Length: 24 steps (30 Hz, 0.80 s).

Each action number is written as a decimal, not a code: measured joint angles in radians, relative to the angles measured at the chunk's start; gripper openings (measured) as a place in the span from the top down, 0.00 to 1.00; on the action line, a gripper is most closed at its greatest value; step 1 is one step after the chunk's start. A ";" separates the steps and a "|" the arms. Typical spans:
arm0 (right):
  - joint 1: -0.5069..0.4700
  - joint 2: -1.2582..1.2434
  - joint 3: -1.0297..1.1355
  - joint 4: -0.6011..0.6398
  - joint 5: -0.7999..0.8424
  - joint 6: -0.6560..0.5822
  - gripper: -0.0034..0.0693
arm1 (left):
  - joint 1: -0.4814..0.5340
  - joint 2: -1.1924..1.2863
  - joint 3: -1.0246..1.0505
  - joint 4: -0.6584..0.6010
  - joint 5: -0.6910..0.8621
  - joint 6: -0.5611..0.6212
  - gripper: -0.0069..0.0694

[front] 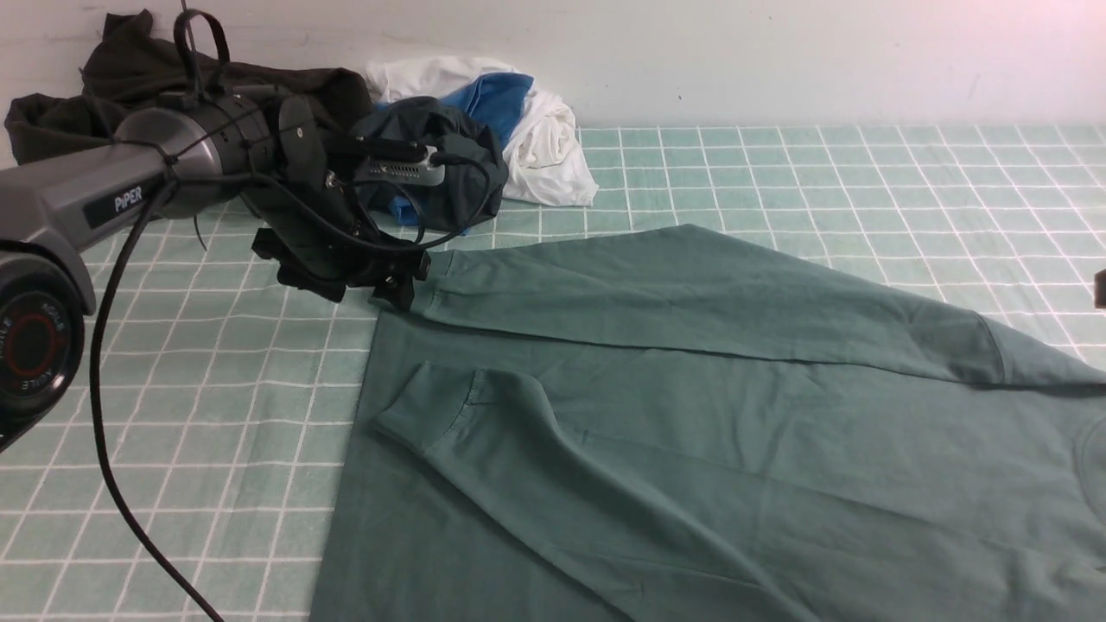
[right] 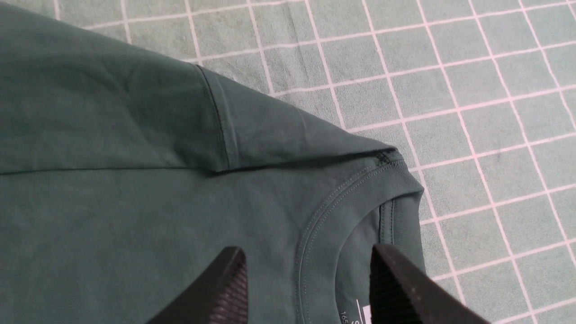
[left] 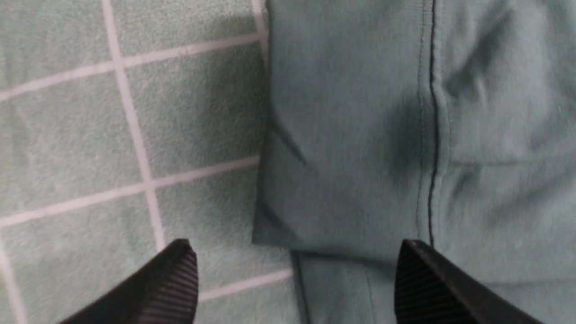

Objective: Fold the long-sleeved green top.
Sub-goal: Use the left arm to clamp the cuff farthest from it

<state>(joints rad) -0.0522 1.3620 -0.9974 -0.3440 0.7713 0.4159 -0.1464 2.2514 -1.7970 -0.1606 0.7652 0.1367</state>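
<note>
The green long-sleeved top (front: 691,415) lies flat on the checked cloth, with both sleeves folded across its body. My left gripper (front: 399,289) hovers over the top's far left corner, where the upper sleeve's cuff (left: 342,157) ends. In the left wrist view this gripper (left: 294,258) is open and empty, with the cuff's edge and the cloth below it. My right gripper (right: 309,260) is open above the ribbed neckline (right: 315,216), and a size label (right: 360,315) shows between its fingers. Nothing is held by either gripper.
A pale green checked cloth (front: 778,173) covers the table. A blackish garment (front: 130,78) is heaped at the back left. Beside it lies a dark grey-green garment (front: 432,130) with blue and white cloth (front: 544,138). A white wall runs along the back.
</note>
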 joint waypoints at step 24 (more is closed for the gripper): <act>0.000 0.073 -0.001 0.002 0.016 -0.022 0.46 | -0.001 -0.144 0.000 -0.038 0.033 -0.003 0.89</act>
<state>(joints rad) -0.0522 1.4351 -0.9986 -0.3416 0.7876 0.3940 -0.1474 2.1078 -1.7970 -0.1987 0.7981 0.1341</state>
